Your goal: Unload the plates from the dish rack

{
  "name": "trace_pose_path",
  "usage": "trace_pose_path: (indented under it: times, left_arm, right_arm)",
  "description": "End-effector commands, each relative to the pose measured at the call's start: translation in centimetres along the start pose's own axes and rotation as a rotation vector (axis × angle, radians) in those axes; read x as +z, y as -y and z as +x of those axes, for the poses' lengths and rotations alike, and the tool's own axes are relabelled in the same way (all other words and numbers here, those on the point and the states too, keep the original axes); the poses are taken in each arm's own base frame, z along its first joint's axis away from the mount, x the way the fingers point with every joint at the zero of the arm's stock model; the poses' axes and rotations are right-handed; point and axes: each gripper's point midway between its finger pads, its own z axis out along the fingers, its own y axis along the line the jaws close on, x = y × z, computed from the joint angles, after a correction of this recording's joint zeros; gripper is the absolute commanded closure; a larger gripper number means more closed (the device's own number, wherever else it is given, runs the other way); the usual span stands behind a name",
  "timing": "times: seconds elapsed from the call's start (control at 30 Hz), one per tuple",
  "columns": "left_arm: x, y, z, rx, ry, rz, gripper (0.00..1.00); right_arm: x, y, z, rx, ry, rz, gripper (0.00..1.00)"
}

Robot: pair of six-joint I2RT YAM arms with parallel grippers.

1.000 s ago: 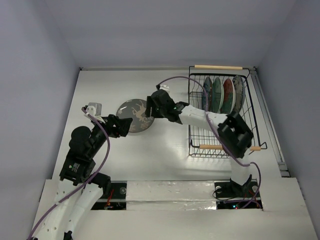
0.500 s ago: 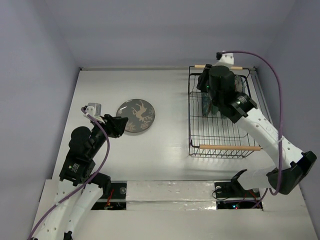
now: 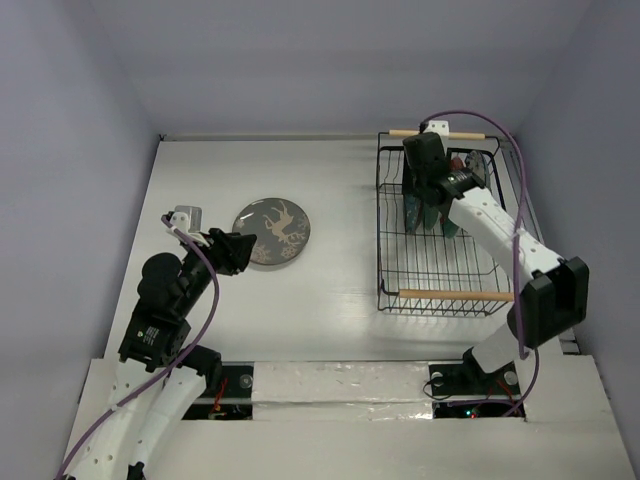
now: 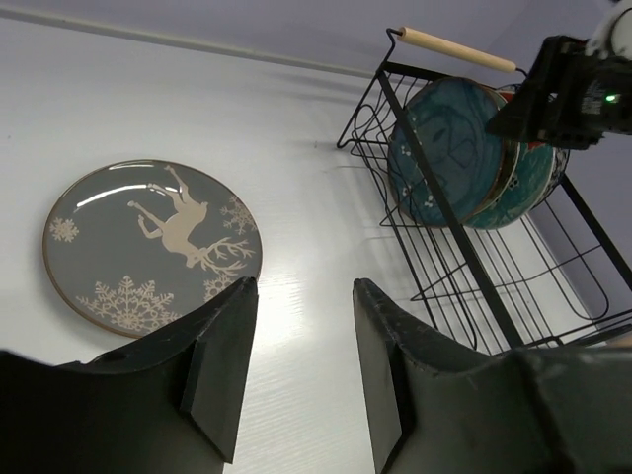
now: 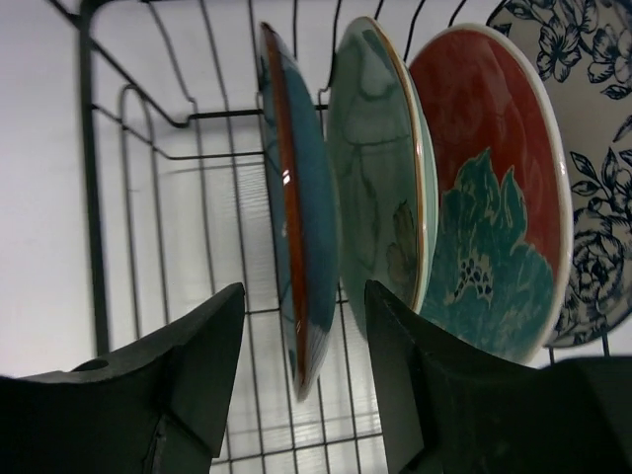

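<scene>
The dark grey deer plate [image 3: 273, 232] lies flat on the table, also seen in the left wrist view [image 4: 150, 246]. The black wire dish rack [image 3: 440, 262] holds standing plates: glossy teal [image 5: 301, 257], pale green [image 5: 380, 197], red with teal flower [image 5: 489, 217], white with blue floral rim [image 5: 602, 178]. My right gripper [image 3: 427, 192] is open over the rack, its fingers either side of the teal plate's edge without touching. My left gripper [image 3: 232, 252] is open and empty, just left of the deer plate.
The rack's wooden handles sit at its far end [image 3: 436, 133] and near end [image 3: 455, 295]. The rack's wire wall [image 4: 434, 197] stands between the left arm and the plates. Grey walls enclose the table on three sides.
My right arm swung from the deer plate at table centre back over the rack and lowered onto the teal plate. The deer plate stays on the table. My left arm has not moved.
</scene>
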Motion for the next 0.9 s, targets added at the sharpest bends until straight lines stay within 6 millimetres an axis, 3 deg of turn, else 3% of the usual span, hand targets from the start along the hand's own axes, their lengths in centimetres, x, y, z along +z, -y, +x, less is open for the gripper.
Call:
trace_pose_path:
  times: [0.0,0.2,0.33,0.4,0.43,0.47,0.6,0.87]
  left_arm:
    - [-0.3,0.5,-1.3,0.014,0.049,0.016,0.59]
    - [-0.4,0.6,-1.3,0.014,0.049,0.018,0.55]
    - [-0.4,0.6,-1.5,0.015,0.055,0.020,0.54]
    - [-0.5,0.7,-1.5,0.017,0.056,0.021,0.54]
    - [-0.5,0.7,-1.4,0.017,0.056,0.024,0.54]
    - [-0.5,0.7,-1.5,0.017,0.058,0.023,0.53]
    - [-0.7,0.7,-1.6,0.015,0.067,0.024,0.53]
    - [-0.8,0.8,-1.7,0.015,0.071,0.025,0.52]
  right_arm:
    - [1.7,1.3,-0.9,-0.028,-0.011,0.059,0.43]
    - [3.8,0.9,0.1,-0.064,-0.052,0.079,0.52]
    - [3.8,1.7,-0.7,-0.084,-0.037,0.128,0.57]
    - [3.5,2.1,-0.9,-0.101,-0.043,0.146,0.68]
    - [3.3,2.2,-1.1,-0.099,-0.039,0.150,0.71]
    - [3.0,2.4,-1.6,-0.101,-0.033,0.150,0.81]
    - [1.8,3.0,-3.0,-0.103,-0.009,0.155,0.99]
    - [-2.1,4.9,-7.7,-0.082,0.083,0.181,1.00]
